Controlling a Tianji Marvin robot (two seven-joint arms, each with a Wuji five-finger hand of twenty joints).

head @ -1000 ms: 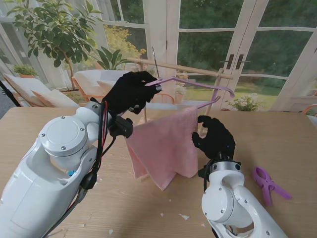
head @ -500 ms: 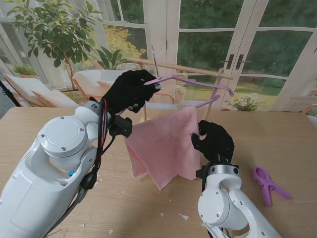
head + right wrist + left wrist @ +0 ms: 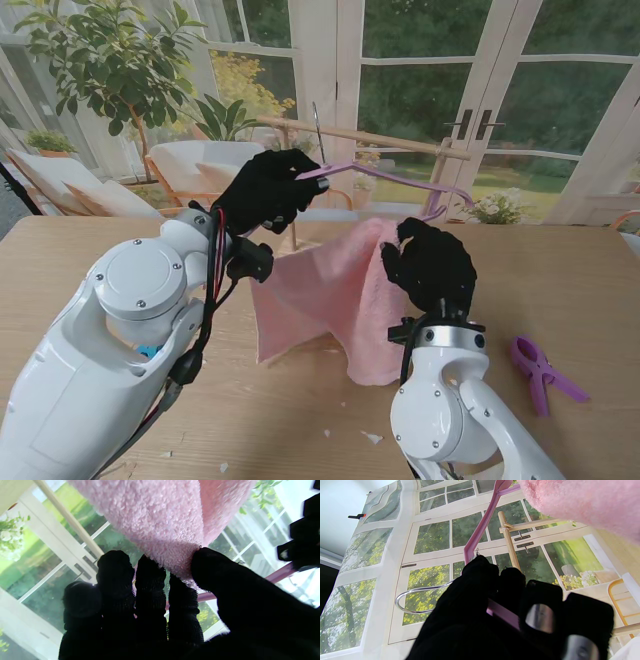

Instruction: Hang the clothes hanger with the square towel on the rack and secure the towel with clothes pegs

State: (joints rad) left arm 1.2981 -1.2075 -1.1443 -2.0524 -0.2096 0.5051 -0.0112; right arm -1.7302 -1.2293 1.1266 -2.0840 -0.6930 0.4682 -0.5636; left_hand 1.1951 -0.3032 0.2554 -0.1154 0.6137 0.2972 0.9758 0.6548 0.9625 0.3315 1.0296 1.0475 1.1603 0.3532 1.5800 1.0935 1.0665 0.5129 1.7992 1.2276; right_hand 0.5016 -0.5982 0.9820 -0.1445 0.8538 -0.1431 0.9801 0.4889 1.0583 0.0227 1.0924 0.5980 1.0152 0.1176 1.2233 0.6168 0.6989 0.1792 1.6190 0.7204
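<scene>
Much of the clothes hanger [image 3: 385, 172] is hidden: its neck disappears inside the left robot hand [image 3: 265, 187], and its lower bar is mostly covered by the square towel [image 3: 335, 290] and by the right robot hand [image 3: 430, 265]. In the left wrist view only one pink arm [image 3: 480, 530] of the hanger, its metal hook [image 3: 420, 600], a bit of the lower bar and a piece between the fingers show, the rest being behind the black fingers [image 3: 480, 580]. The far end of the wooden rack [image 3: 370, 135] is partly masked by the hanger, but the hook does not touch the rack rail.

The left robot hand is clamped on the clothes hanger just under the hook, holding it up in front of the rack. The right robot hand pinches the towel's upper edge between thumb [image 3: 212, 565] and fingertips [image 3: 150, 570], at the hanger's lower bar [image 3: 277, 576].

The hanger is thin pale purple plastic with a silver hook, tilted, raised above the worktop [image 3: 560, 280]. The towel is pink and fluffy, draped over the hanger, bunched and skewed, its lowest corner hanging near the worktop; contact there cannot be judged. A purple clothes peg [image 3: 540, 372] lies on the worktop to the right of the towel, well apart from it.
</scene>
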